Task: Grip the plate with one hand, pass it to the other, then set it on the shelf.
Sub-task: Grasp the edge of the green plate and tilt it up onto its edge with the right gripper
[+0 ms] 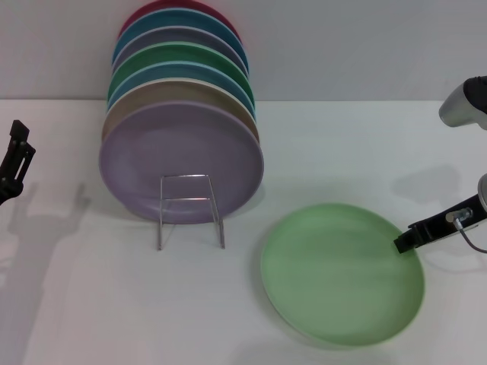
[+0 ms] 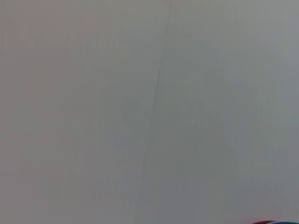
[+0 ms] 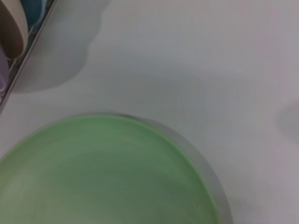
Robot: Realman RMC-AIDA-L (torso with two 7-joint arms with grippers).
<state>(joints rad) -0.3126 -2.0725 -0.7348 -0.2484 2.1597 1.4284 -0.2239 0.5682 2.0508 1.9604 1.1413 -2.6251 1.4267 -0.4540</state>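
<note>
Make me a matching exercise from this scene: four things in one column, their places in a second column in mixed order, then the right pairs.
Things
1. mint plate
2. lilac plate
3. right hand
4. left hand

Places
A. at the table's far left edge, away from every plate
B. flat on the table, right of the rack
C. at the mint plate's right rim
D. upright at the front of the rack's row of plates

Pairs: 1-B, 2-D, 3-C, 4-A
</note>
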